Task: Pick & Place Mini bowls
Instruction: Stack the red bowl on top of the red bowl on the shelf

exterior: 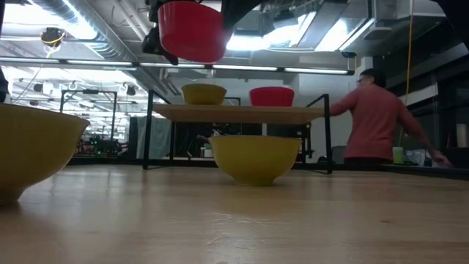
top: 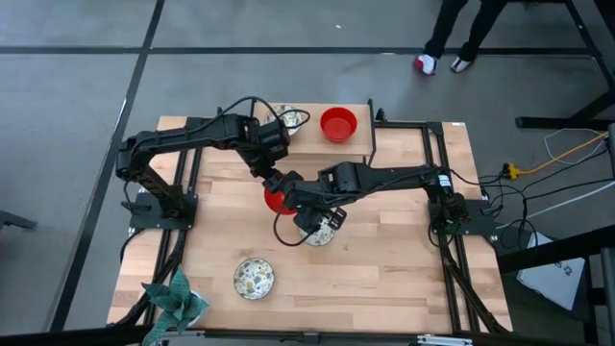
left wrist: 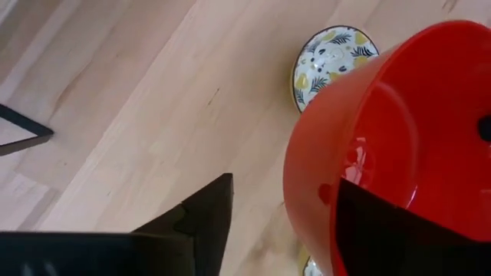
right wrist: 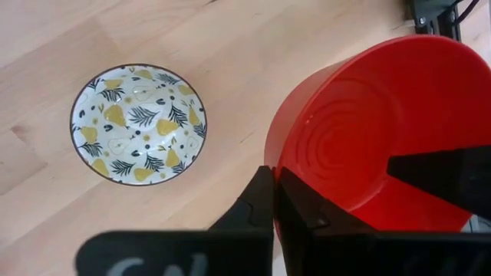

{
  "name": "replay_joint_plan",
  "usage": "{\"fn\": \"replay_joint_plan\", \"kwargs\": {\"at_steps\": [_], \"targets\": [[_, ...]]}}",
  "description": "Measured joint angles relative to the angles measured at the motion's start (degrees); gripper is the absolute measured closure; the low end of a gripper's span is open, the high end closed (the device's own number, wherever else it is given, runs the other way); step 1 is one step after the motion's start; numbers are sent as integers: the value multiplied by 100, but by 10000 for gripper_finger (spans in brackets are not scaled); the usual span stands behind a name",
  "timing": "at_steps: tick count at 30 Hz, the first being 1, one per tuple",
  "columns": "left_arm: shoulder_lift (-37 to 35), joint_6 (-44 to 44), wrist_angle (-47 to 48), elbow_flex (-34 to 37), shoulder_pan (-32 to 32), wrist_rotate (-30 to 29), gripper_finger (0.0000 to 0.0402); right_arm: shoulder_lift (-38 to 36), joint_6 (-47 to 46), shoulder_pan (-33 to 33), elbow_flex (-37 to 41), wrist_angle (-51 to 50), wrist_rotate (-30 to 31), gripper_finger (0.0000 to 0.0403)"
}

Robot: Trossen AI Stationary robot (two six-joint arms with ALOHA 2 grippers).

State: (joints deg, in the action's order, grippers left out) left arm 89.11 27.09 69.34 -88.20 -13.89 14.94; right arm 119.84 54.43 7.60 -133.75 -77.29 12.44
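Note:
A glossy red mini bowl (top: pixel 277 199) is in the air over the table's middle, high in the low view (exterior: pixel 190 29). My right gripper (right wrist: pixel 274 172) is shut on its rim. My left gripper (left wrist: pixel 284 184) is open at the opposite side, one finger inside the bowl and one outside. A second red bowl (top: pixel 338 123) and a patterned bowl (top: pixel 286 120) stand on the raised shelf at the far edge. Two more patterned bowls rest on the table, one below my right wrist (top: pixel 322 234) and one nearer (top: pixel 254 278). I see no other bowls. My right gripper pinches the red bowl's wall at the rim (right wrist: pixel 270 157), one finger outside (right wrist: pixel 249 215) and one inside (right wrist: pixel 314 203). The bowl is lifted clear of the table. My left gripper's inner finger (left wrist: pixel 399 230) lies inside the bowl. Its outer finger (left wrist: pixel 207 215) stands apart from the wall. Whether it touches the bowl I cannot tell.
The shelf (exterior: pixel 234 112) stands on dark posts at the far edge. A teal leafy object (top: pixel 178 298) lies at the near left corner. A person in a red top (exterior: pixel 374 117) moves behind the table. Bare wood lies to the near right (top: pixel 404 269).

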Motion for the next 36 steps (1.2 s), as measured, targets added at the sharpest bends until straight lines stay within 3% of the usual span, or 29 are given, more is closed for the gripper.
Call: {"fn": "replay_joint_plan", "kwargs": {"at_steps": [5,13,27,36], "targets": [[-46,0,445,-190,-5,6,202,3,-4,0,2,40,18,400],[-71,-25,1061,-825,61,-509,203,-62,-19,0,5,345,77,400],[-29,-301,750,-885,268,-1068,199,-84,-154,120,7,162,179,400],[-1,26,685,-885,300,-1072,142,-83,-257,172,7,-74,469,400]]}}
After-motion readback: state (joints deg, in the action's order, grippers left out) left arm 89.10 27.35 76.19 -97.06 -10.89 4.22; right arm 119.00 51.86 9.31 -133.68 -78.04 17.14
